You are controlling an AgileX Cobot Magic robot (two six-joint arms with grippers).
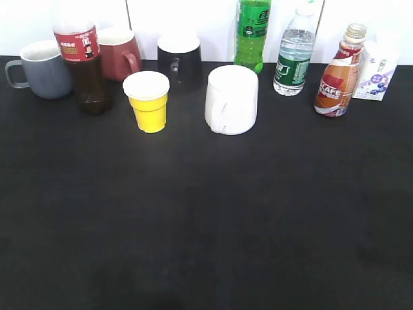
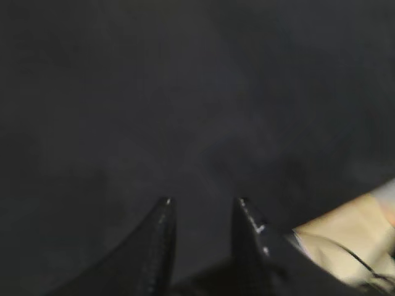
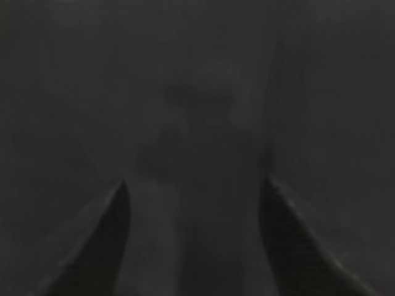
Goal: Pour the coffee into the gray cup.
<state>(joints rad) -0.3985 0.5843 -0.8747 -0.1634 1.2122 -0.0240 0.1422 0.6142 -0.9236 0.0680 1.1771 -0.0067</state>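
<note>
The coffee (image 1: 337,81) stands upright at the back right of the black bench (image 1: 206,219), just beside a white carton (image 1: 379,72), while the gray cup (image 1: 44,70) sits well apart at the far back left. Neither arm shows in the exterior view (the right looks the likelier one for the bottle): the right tool (image 3: 194,188) is spread wide and the left tool (image 2: 202,203) narrowly parted, both empty over bare bench.

Clear plastic coffee (image 1: 337,81), glazed gray cup (image 1: 44,69), matt black table (image 1: 206,226).
</note>
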